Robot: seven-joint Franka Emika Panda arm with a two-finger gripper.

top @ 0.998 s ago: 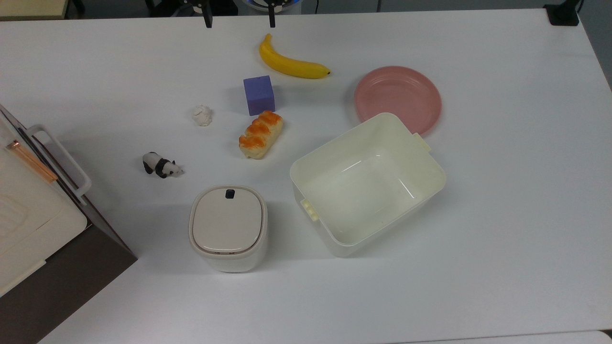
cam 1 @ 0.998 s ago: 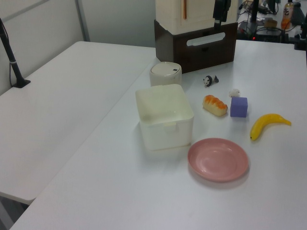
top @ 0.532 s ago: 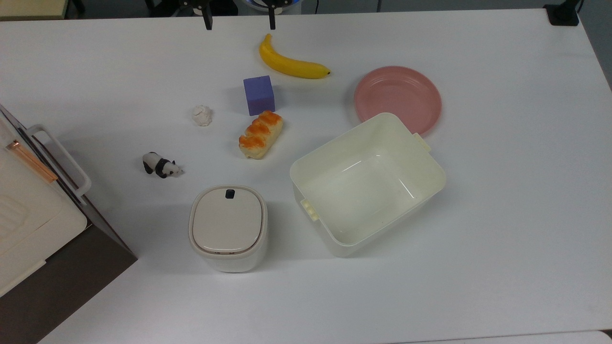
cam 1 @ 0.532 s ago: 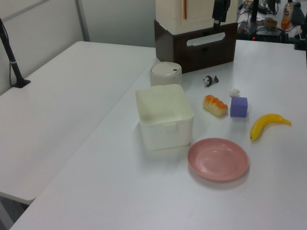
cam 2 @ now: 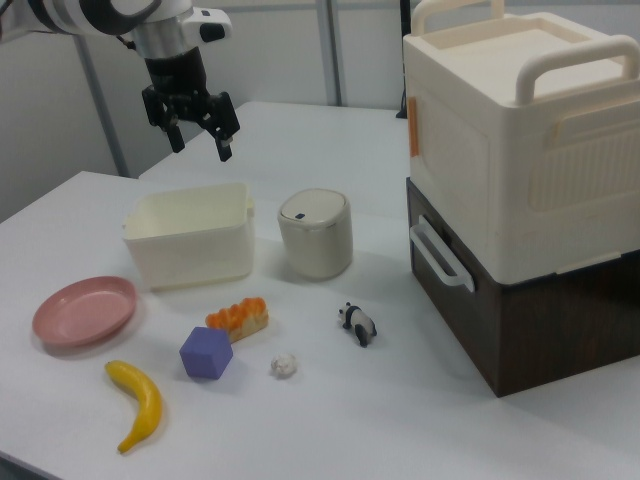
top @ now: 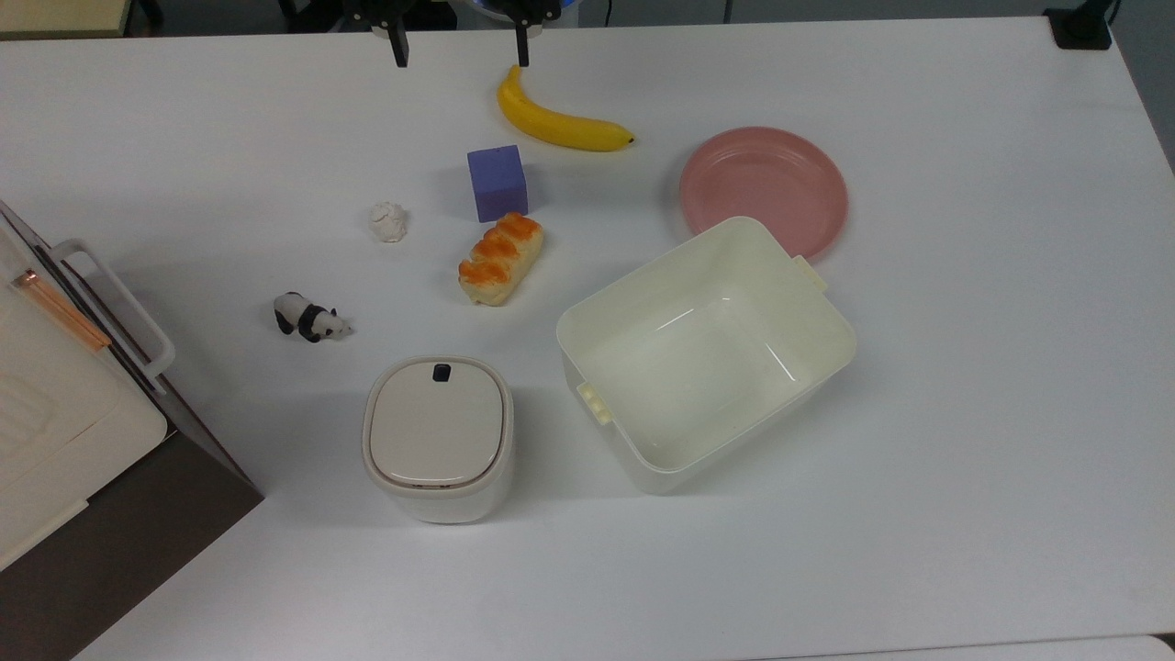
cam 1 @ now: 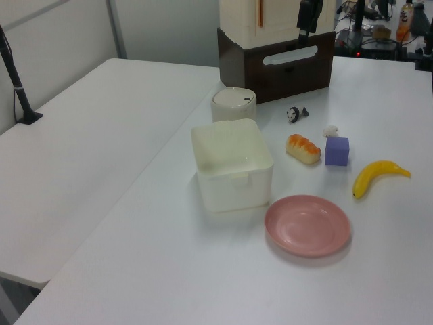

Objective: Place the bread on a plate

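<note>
tool (cam 2: 201, 143): fingers apart, empty, high above worktop (top: 964, 413)
bread (top: 500, 257): on worktop, just beside cube (top: 497, 183)
plate (top: 764, 190): empty, next to tub (top: 707, 353)

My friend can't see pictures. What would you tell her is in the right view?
A robot gripper hangs open, high above a white table, holding nothing. Below it sit a cream tub and a lidded bin, with a pink plate, bread roll, purple cube, banana, white ball and toy panda nearer the camera. A big cream-and-brown box stands at the right view's right.
</note>
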